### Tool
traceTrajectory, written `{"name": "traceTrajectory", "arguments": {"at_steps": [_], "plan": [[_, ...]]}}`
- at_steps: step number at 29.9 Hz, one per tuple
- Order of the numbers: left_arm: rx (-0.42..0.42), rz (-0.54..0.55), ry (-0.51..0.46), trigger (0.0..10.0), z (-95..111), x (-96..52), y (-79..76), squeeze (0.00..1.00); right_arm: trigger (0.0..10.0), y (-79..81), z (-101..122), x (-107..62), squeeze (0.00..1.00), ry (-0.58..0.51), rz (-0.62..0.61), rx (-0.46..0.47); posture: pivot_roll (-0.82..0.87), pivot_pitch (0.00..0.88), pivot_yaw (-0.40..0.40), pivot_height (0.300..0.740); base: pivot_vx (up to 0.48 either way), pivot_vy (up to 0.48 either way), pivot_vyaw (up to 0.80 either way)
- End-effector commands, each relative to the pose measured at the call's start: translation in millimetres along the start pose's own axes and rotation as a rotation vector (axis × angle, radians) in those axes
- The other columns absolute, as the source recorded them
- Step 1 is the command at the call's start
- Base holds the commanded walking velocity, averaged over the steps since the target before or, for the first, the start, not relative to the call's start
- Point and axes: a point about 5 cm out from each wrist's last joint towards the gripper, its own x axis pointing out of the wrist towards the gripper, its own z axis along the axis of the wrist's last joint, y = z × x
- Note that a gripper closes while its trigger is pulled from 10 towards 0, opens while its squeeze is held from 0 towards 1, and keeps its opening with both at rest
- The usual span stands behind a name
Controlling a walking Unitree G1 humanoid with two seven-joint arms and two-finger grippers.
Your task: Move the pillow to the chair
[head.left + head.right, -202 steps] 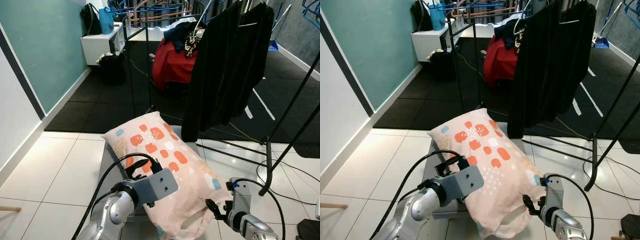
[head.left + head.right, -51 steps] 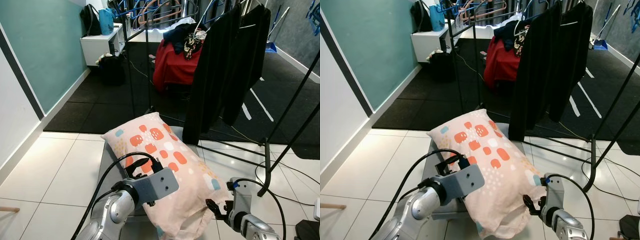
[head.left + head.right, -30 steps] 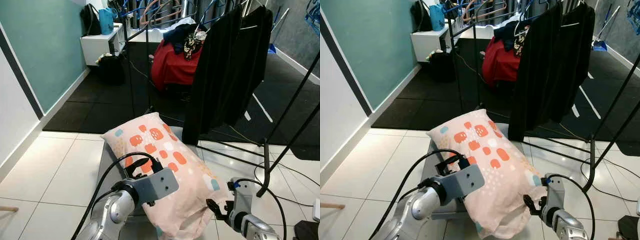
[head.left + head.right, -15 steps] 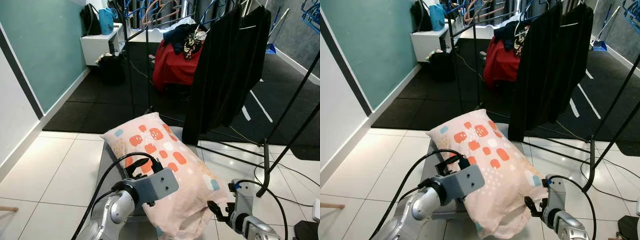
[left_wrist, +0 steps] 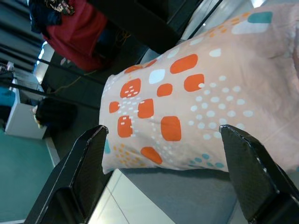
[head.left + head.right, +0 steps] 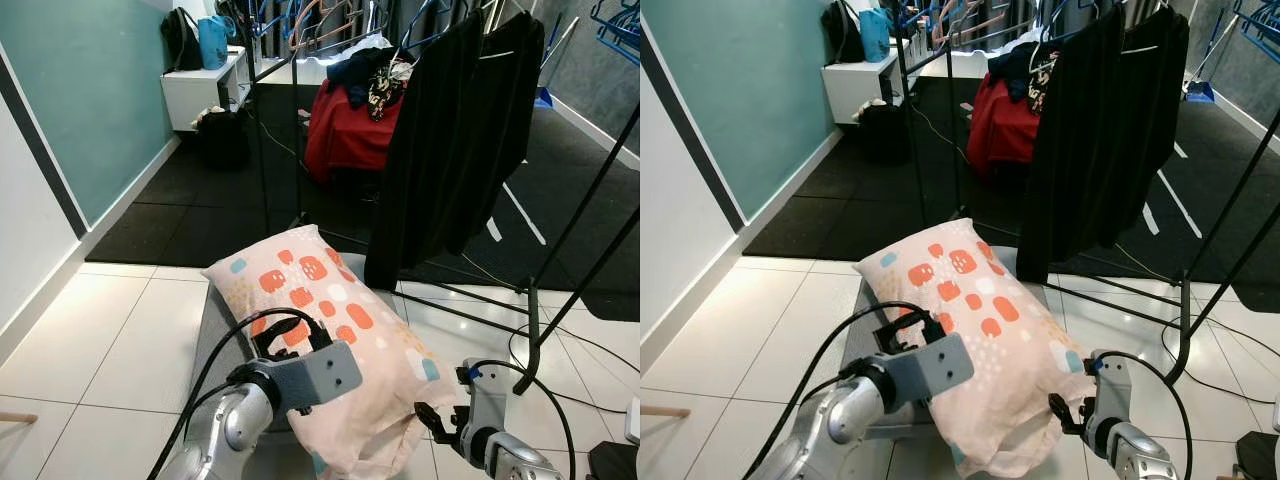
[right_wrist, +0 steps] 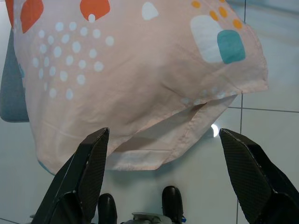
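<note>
Teal wall (image 6: 90, 90) far left, white shelf (image 6: 200, 90) beyond. White tile floor (image 6: 110, 340) meeting black mat (image 6: 200, 200). Left hand (image 5: 163, 177), fingers spread wide, beside the pillow (image 6: 330, 330). Pillow lying on the grey chair (image 6: 215, 320), near end overhanging the seat. Black coats (image 6: 450, 140) on a rack behind; red heap (image 6: 345, 135) farther back. Right hand (image 7: 163, 177), fingers apart, beside the overhang.

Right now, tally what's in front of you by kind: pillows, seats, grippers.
Pillows: 1, the patterned pillow, lying on the seat
Seats: 1, the grey chair
Grippers: 2, left gripper and right gripper, both open
Total: 4
</note>
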Motion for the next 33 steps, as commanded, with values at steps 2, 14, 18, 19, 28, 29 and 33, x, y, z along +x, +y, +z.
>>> {"name": "traceTrajectory", "arguments": {"at_steps": [2,14,18,19,28,29,33], "plan": [[-0.025,0.000,0.007,10.0,-3.2,0.0,-0.6,0.00,10.0,1.1,-2.1,0.5,0.00,0.014,0.005,-0.006,-0.12,0.028,-0.018,0.740,0.000,0.000,0.00],[-0.059,-0.006,0.021,10.0,-11.3,-2.5,1.8,0.00,10.0,6.6,-3.3,3.0,0.00,0.004,0.007,0.007,-0.10,0.014,0.000,0.740,0.000,0.000,0.00],[-0.059,-0.006,0.021,10.0,-12.6,-3.6,2.9,0.00,10.0,8.2,-3.3,3.6,0.00,-0.001,0.009,0.011,-0.09,0.015,0.012,0.740,0.000,0.000,0.00],[-0.061,-0.007,0.020,10.0,-12.4,-3.8,2.9,0.00,10.0,8.0,-3.3,3.5,0.00,-0.002,0.008,0.012,-0.09,0.015,0.012,0.740,0.000,0.000,0.00],[-0.067,-0.008,0.014,10.0,-8.5,-3.5,2.2,0.00,10.0,4.7,-3.7,1.6,0.00,0.005,0.008,-0.002,-0.10,0.022,-0.018,0.740,0.000,0.000,0.00],[-0.065,-0.006,0.013,10.0,-8.0,-3.4,2.4,0.00,10.0,4.6,-3.8,1.6,0.00,0.008,0.009,-0.006,-0.10,0.027,-0.018,0.740,0.000,0.000,0.00],[-0.064,-0.007,0.010,10.0,-6.4,-2.3,2.3,0.00,10.0,4.0,-3.8,1.3,0.00,0.015,0.010,-0.017,-0.10,0.031,-0.021,0.740,0.000,0.000,0.00]]}}
